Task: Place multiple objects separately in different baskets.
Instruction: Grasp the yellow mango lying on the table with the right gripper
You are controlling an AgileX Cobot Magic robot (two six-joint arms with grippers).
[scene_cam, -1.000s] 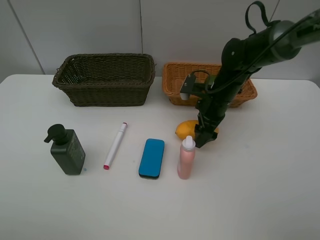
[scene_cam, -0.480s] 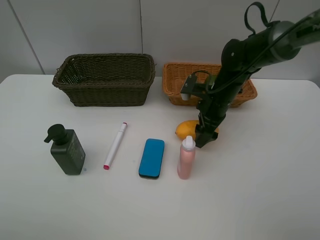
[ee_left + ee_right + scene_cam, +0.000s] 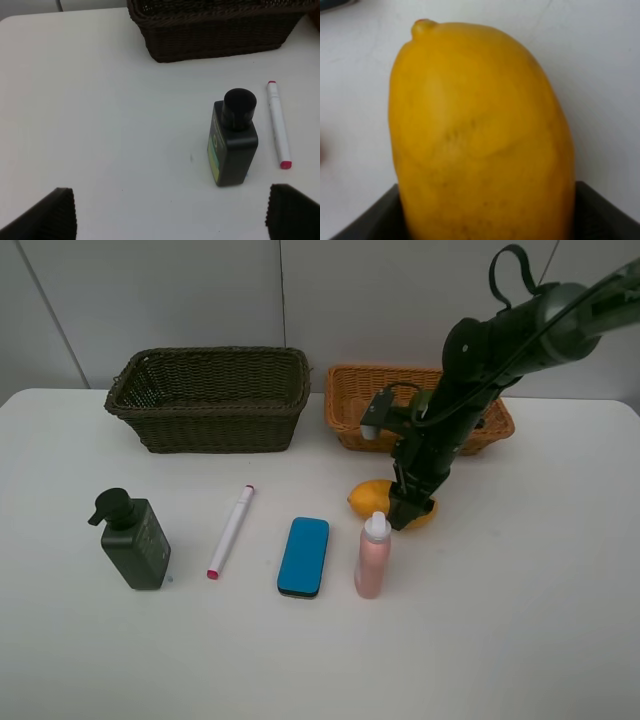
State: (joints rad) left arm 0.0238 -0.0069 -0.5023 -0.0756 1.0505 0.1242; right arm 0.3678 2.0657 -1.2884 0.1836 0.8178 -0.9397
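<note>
Right gripper [image 3: 405,512]: fingers [image 3: 365,220] clamp yellow mango [image 3: 366,498], 1 o'clock of pink spray bottle [image 3: 372,560].
Left gripper [image 3: 170,215]: fingers wide, empty.

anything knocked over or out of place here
Nothing stands out. The pump bottle and spray bottle stand upright, the marker and eraser lie flat, the dark basket and orange basket sit level, and the mango rests between the jaws of the right gripper.

table [image 3: 540,640]: plain white top, kinda matte
wall [image 3: 380,300]: light grey panels behind it, thin seams between them
</note>
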